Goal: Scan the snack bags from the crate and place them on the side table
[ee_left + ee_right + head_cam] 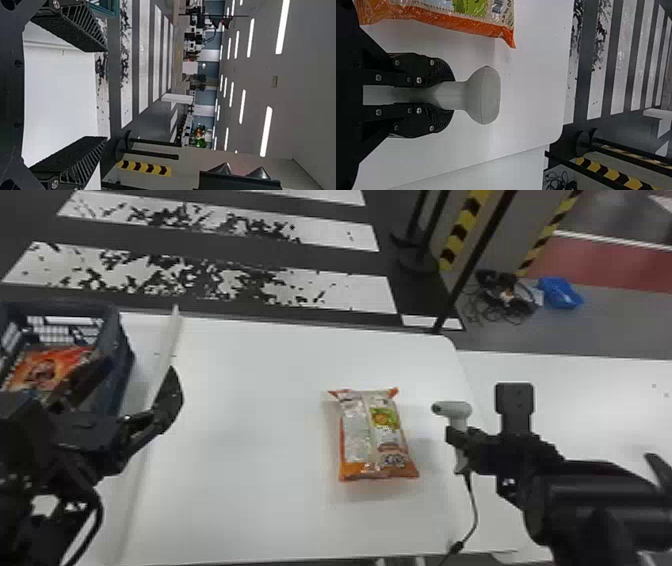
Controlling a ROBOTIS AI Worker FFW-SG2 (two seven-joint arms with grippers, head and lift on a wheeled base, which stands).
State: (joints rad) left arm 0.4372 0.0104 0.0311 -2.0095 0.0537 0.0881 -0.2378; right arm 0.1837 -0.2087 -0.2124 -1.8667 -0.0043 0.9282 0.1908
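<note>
The right hand point(459, 437), at the lower right of the head view, is closed on the light grey handheld scanner point(453, 408), its two fingers point(421, 69) gripping the handle from opposite sides. The scanner's rounded head stands out past the fingertips and points toward the left of the frame, and a dark cable point(474, 510) runs down from the grip to the bottom edge. The left hand point(140, 369), at the left of the frame, is open, its fingers spread wide apart above the white surface point(250, 415), near the crate.

One snack bag point(377, 435) lies flat on that surface, right of the frame's centre and just beside the scanner, apart from both hands. Its crimped ends face the top and bottom of the frame; it is mostly silvery white with orange ends and a green patch, and the right wrist view shows a barcode on it.

The dark blue crate point(120, 345) is at the upper left, with an orange-red bag point(47, 367) inside, partly hidden by the left arm point(30, 440). A raised white strip point(172, 335) runs down the surface between crate and snack bag. A second white surface point(575, 390) extends along the right side.
</note>
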